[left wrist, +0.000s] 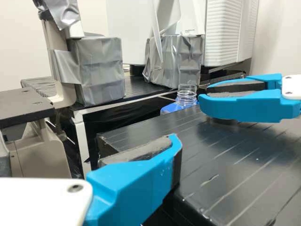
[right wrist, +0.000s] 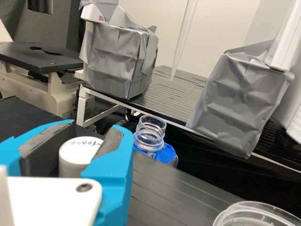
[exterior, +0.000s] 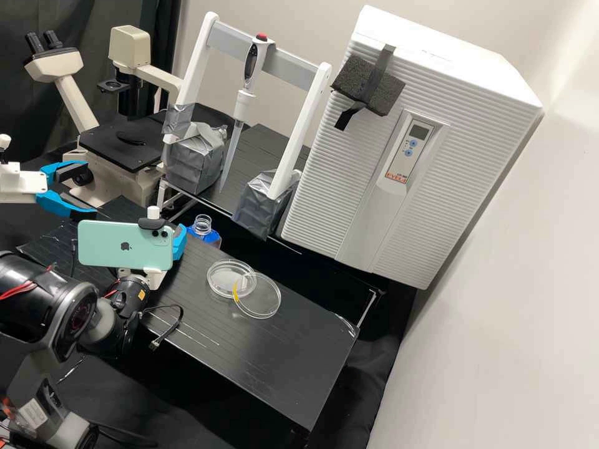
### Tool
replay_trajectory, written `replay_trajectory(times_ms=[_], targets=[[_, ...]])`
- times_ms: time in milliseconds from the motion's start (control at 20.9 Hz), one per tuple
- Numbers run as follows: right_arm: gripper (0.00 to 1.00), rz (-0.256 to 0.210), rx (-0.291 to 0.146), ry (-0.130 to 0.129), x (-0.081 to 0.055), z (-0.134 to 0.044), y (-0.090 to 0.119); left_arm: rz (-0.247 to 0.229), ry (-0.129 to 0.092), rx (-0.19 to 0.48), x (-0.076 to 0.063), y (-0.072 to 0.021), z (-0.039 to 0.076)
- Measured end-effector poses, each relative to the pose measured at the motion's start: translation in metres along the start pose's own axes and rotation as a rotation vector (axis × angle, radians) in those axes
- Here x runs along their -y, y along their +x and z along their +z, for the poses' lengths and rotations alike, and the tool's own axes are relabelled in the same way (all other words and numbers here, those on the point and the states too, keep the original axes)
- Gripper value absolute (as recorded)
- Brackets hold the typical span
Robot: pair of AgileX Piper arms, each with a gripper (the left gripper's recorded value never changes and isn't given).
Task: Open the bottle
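From above, we see the bottle [exterior: 203,227] standing uncapped at the far edge of the bench [exterior: 281,349], with blue around its shoulder. The right gripper [exterior: 179,240] sits over that same edge, half hidden by a mint phone [exterior: 125,244]. The left gripper [exterior: 87,187] hangs off the bench's left end, fingers spread.

On the left wrist, we see the left gripper [left wrist: 189,120] wide apart and empty above the bench.

On the right wrist, the right gripper [right wrist: 82,141] clamps a white cap [right wrist: 77,155] with handwritten characters on top.

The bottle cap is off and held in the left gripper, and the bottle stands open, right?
Not quite. The right gripper holds the white cap, as the right wrist view shows; the left gripper is open and empty. The bottle does stand open.
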Motion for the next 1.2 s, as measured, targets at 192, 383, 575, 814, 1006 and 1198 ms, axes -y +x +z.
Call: replay_trajectory(times_ms=[192,383,575,814,1006,1198], targets=[[1.00,0.009,0.013,0.002,-0.002,0.002,0.000,0.001,-0.001,-0.002,0.000,0.0000,0.000],[1.00,0.024,0.031,0.010,-0.003,0.004,0.000,0.000,0.002,-0.004,0.000,-0.0008,0.000],[1.00,0.046,0.042,-0.001,-0.005,0.002,-0.001,0.012,0.036,-0.001,-0.003,-0.0058,0.005],[1.00,0.077,0.030,-0.020,-0.009,-0.001,-0.003,0.013,0.034,-0.006,-0.003,-0.0058,0.004],[1.00,0.141,0.007,-0.023,-0.016,-0.007,-0.005,0.023,0.048,-0.026,-0.004,-0.0058,0.002],[1.00,0.257,-0.011,-0.043,-0.022,-0.017,-0.013,0.036,0.038,-0.050,-0.006,-0.0059,0.000]])
